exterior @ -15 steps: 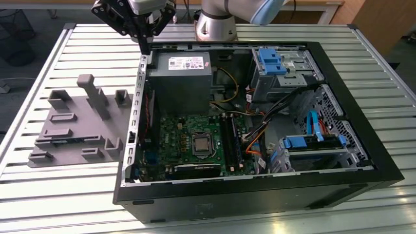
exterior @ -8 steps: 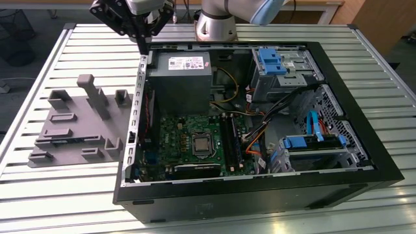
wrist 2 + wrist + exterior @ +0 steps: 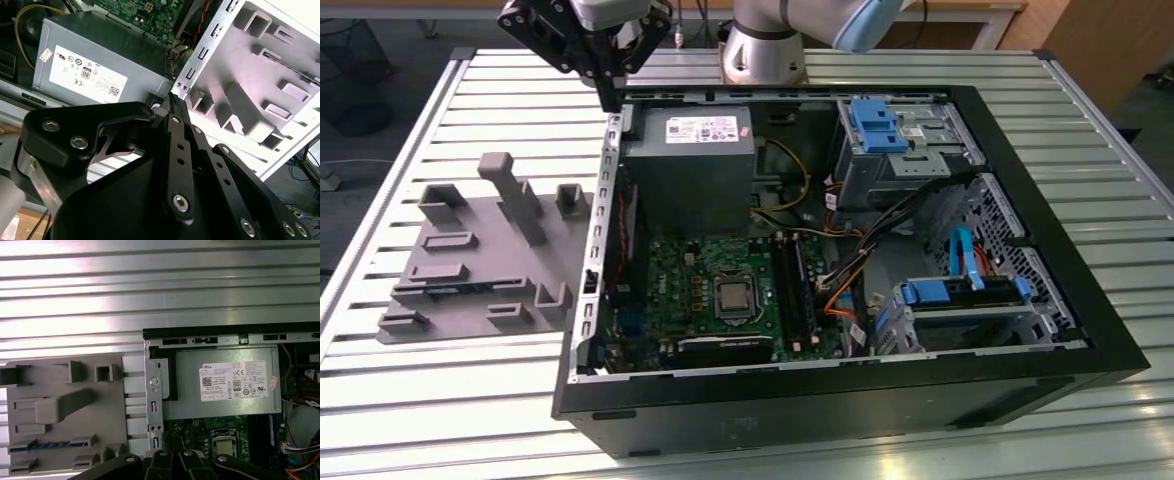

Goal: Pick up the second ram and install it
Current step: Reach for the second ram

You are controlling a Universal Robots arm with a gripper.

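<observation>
Upright case wall (image 3: 603,200) near claw (image 3: 608,97)

"What's on the slatted table (image 3: 160,290)?"
"A grey holder (image 3: 107,415) with upright blocks, just beside an open computer case (image 3: 210,332)."
"Anything in the holder?"
"A dark memory stick (image 3: 50,445), lying in one of its slots."
"And inside the case?"
"A grey power box (image 3: 220,407) with a white label (image 3: 239,381), touching a green board (image 3: 192,432)."

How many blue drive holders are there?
2. One blue drive holder near the power supply; the other holder nearer the camera, at the exterior view's right. Others may be hidden.
</observation>
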